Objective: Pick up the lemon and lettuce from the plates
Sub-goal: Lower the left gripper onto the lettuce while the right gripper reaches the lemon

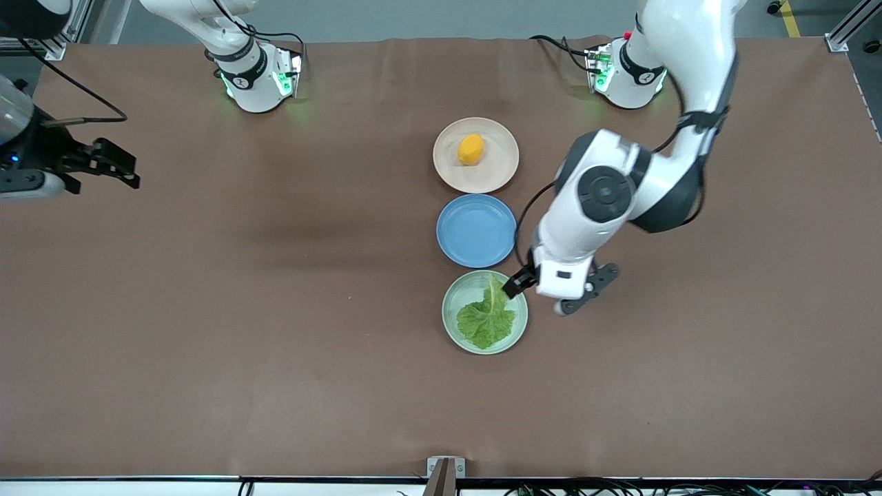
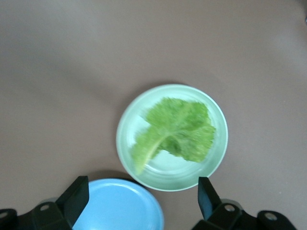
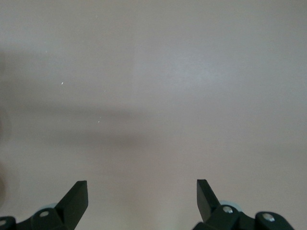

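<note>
The lemon (image 1: 470,149) lies on the cream-beige plate (image 1: 493,172), the plate farthest from the front camera. The lettuce (image 1: 486,317) lies flat in the mint green plate (image 1: 455,297), the nearest plate. My left gripper (image 1: 537,297) is open and empty, up in the air over the mint plate's edge toward the left arm's end of the table. In the left wrist view, my left gripper (image 2: 142,196) is open, with the lettuce (image 2: 177,132) in the mint plate (image 2: 124,143) ahead of it. My right gripper (image 1: 127,169) moves open over bare table at the right arm's end. In its own wrist view, my right gripper (image 3: 142,194) sees only table.
A blue plate (image 1: 476,230) holding nothing lies between the two task plates, in a line with them. It also shows in the left wrist view (image 2: 115,206) under my fingers. The brown table (image 1: 275,310) stretches wide on both sides.
</note>
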`<state>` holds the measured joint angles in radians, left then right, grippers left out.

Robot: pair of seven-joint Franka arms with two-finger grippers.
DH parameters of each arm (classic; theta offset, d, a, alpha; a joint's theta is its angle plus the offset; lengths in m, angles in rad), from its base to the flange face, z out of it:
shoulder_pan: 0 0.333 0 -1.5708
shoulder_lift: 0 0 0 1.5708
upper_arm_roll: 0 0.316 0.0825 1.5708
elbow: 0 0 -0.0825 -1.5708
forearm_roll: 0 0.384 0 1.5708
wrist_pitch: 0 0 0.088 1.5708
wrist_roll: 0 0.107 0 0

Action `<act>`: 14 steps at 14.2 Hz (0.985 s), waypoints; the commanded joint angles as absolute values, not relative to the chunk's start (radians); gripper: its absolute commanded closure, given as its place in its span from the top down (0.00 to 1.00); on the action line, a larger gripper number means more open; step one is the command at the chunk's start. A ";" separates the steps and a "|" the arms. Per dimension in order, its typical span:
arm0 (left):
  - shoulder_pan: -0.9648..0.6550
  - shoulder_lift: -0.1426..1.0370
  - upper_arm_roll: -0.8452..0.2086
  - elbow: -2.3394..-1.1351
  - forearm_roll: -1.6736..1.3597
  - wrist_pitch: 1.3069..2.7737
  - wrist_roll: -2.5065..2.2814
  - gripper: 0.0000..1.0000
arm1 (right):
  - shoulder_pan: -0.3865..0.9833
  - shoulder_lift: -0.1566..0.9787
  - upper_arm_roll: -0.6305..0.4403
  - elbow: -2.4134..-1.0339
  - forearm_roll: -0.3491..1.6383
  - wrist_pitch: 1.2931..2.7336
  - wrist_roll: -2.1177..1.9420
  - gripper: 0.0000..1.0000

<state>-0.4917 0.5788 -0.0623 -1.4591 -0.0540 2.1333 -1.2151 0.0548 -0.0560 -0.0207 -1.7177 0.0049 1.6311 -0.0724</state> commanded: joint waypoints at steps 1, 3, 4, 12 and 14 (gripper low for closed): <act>-0.538 0.702 -0.055 -1.382 -0.064 2.212 -1.346 1.00 | 0.096 0.004 -0.025 -1.698 -0.008 1.600 -0.069 1.00; -0.549 0.739 -0.055 -1.382 -0.071 2.293 -1.486 1.00 | 0.142 0.005 -0.025 -1.704 0.005 1.571 0.012 1.00; -0.549 0.752 -0.055 -1.384 -0.072 2.328 -1.533 1.00 | 0.179 0.005 -0.023 -1.704 0.006 1.571 0.117 1.00; -0.560 0.848 -0.055 -1.384 -0.072 2.408 -1.608 0.89 | 0.541 0.003 -0.023 -1.791 0.107 1.695 0.903 1.00; -0.563 0.862 -0.055 -1.384 -0.071 2.433 -1.609 0.79 | 0.654 0.003 -0.023 -1.871 0.107 1.825 1.035 1.00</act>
<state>-0.5520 0.8393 -0.0609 -1.4096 -0.0541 2.4104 -1.5969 0.5587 0.0159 -0.0095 -1.7866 0.1006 1.7251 0.9100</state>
